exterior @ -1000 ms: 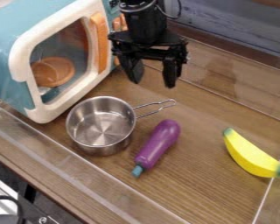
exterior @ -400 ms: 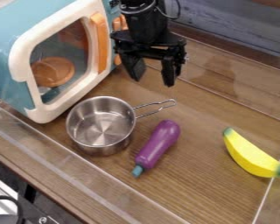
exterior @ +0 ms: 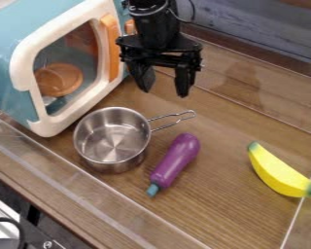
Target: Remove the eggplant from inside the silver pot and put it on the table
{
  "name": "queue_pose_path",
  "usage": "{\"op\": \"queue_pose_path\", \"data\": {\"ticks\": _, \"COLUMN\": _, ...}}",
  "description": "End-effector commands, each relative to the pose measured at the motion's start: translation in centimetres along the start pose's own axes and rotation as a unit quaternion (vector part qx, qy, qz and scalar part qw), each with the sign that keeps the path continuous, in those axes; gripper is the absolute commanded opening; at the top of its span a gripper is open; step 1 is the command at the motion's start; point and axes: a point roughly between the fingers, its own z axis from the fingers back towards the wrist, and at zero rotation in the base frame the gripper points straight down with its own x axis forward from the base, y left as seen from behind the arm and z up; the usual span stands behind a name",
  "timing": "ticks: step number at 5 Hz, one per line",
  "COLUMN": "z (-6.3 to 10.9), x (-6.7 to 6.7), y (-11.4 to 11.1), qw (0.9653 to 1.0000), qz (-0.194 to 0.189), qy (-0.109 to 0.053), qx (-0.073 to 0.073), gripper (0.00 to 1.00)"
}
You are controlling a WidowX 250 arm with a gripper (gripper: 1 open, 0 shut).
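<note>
The purple eggplant lies on the brown table, teal stem end toward the front, just right of the silver pot. The pot stands upright and holds nothing; its wire handle points right. My gripper hangs above the table behind the pot, fingers pointing down and spread open, nothing between them. It is well clear of both eggplant and pot.
A teal toy microwave with its door open stands at the left, an orange bowl inside. A yellow banana lies at the right. Clear plastic walls edge the table.
The gripper has shifted slightly to the left, still open. Eggplant, pot and banana have not moved.
</note>
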Motion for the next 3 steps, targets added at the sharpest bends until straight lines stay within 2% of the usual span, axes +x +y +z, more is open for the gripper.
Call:
{"op": "queue_pose_path", "data": {"ticks": 1, "z": 2.41, "x": 1.45, "y": 0.03, "qw": 0.9992, "qz": 0.013, "qy": -0.038, "qx": 0.005, "gripper": 1.00}}
{"op": "queue_pose_path", "data": {"ticks": 2, "z": 3.06, "x": 1.87, "y": 0.14, "qw": 0.9987, "qz": 0.026, "qy": -0.043, "qx": 0.009, "gripper": 1.00}}
{"op": "queue_pose_path", "data": {"ticks": 3, "z": 2.61, "x": 1.91, "y": -0.31, "qw": 0.9982, "qz": 0.033, "qy": -0.049, "qx": 0.013, "gripper": 1.00}}
